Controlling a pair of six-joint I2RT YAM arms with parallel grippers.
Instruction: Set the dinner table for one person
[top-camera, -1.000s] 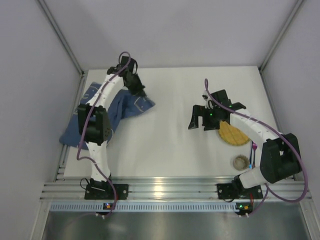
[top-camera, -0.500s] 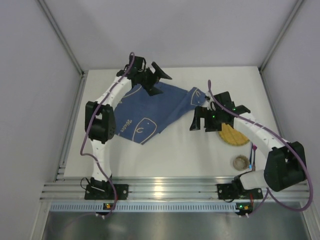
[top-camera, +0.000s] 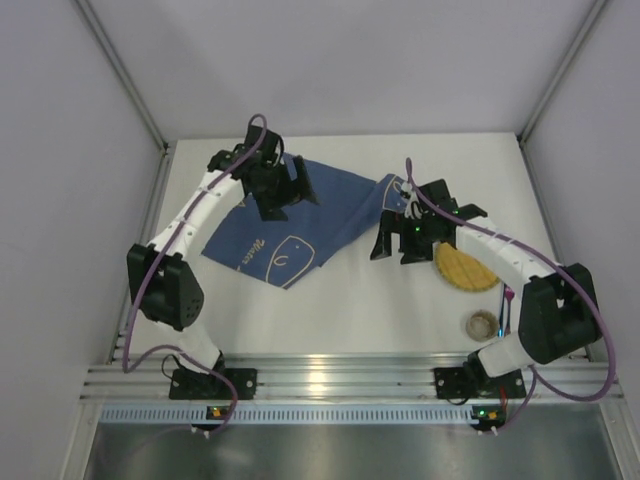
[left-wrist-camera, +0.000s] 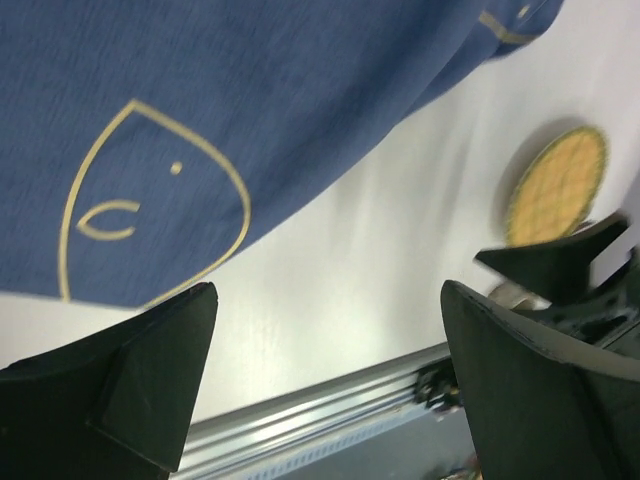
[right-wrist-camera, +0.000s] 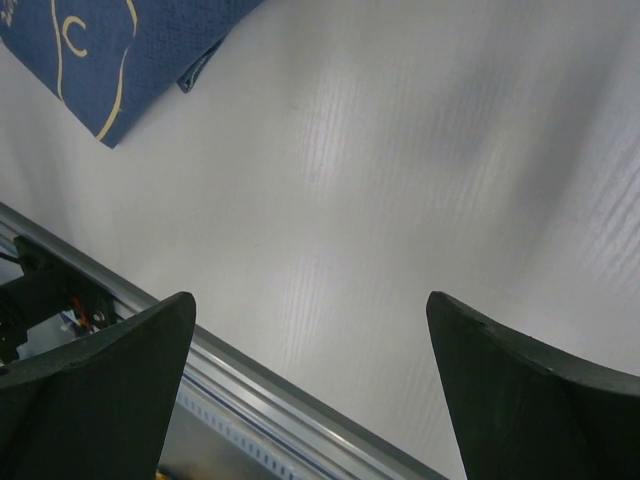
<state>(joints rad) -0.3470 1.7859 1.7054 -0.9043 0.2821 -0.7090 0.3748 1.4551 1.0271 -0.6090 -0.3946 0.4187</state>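
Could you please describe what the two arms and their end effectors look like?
The left arm and right arm have white links and bulky black joints, with a purple cable looping along each. The left end effector and right end effector are black, each with two broad wedge-shaped fingers.

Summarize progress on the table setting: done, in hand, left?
Done: blue mat lies spread on the dinner table, though its right corner looks rumpled. In hand: nothing; left gripper hovers open over the mat, right gripper open beside that corner. Left: yellow round piece and small ring-shaped item sit off the mat at the right, not yet placed.
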